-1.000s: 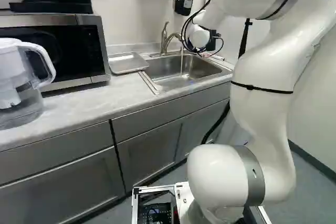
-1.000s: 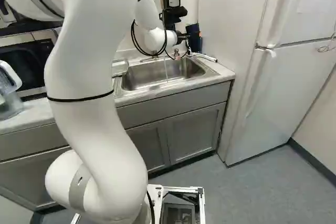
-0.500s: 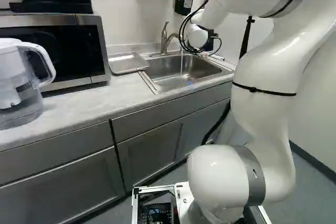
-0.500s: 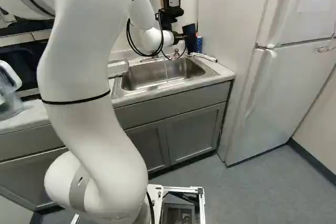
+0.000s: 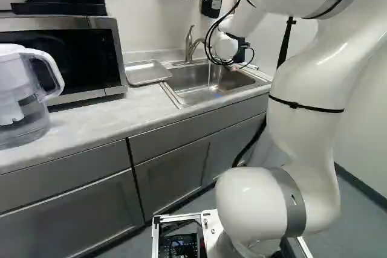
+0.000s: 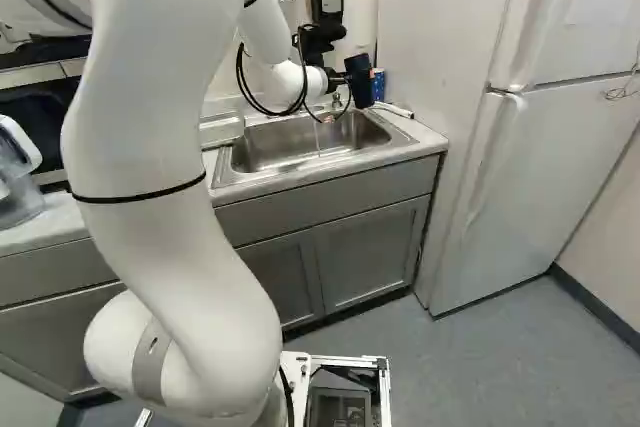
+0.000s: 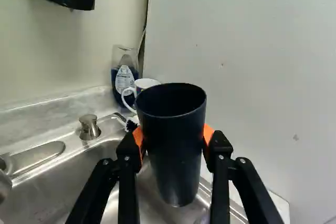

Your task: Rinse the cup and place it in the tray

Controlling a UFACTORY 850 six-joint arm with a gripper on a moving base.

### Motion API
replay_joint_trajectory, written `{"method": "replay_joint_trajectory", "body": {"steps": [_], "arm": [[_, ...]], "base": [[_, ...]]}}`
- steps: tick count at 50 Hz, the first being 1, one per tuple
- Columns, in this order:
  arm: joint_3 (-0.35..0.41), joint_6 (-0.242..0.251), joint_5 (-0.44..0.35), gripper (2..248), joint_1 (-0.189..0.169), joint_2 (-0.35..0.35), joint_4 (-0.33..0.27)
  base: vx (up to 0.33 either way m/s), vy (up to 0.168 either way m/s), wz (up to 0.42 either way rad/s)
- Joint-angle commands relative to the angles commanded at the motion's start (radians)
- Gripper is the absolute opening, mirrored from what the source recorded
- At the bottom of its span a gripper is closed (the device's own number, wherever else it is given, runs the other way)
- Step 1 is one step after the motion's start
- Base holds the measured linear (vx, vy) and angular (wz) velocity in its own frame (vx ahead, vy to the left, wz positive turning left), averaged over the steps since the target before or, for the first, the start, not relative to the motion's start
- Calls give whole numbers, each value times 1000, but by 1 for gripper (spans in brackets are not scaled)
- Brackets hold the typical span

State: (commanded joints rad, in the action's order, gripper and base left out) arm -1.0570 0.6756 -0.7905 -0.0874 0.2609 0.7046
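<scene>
With the gripper point(image 7: 174, 138) clamped on the dark cup point(image 7: 174, 156) above the sink point(image 6: 268, 149), apart from the running water point(image 5: 209, 75), wet cup walls may slip during tilting, or too low a swing may knock the cup against the faucet point(image 5: 189, 48).

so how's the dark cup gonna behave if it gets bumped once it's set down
The dark cup looks tall and narrows toward its base, so standing upright it would probably tip fairly easily. Laid on its side, its round, tapered wall would likely make it roll in a curve.
</scene>
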Motion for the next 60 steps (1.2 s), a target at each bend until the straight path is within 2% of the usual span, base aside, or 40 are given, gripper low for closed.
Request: {"method": "replay_joint_trajectory", "body": {"steps": [17, 45, 51, 60], "arm": [[14, 0, -21, 124, 19, -12, 18], [59, 0, -21, 124, 40, -52, 91], [62, -33, -21, 124, 40, -55, 92], [63, -118, -21, 124, 41, -56, 92]], "base": [[0, 0, 0], [0, 0, 0], [0, 0, 0], [0, 0, 0]]}}
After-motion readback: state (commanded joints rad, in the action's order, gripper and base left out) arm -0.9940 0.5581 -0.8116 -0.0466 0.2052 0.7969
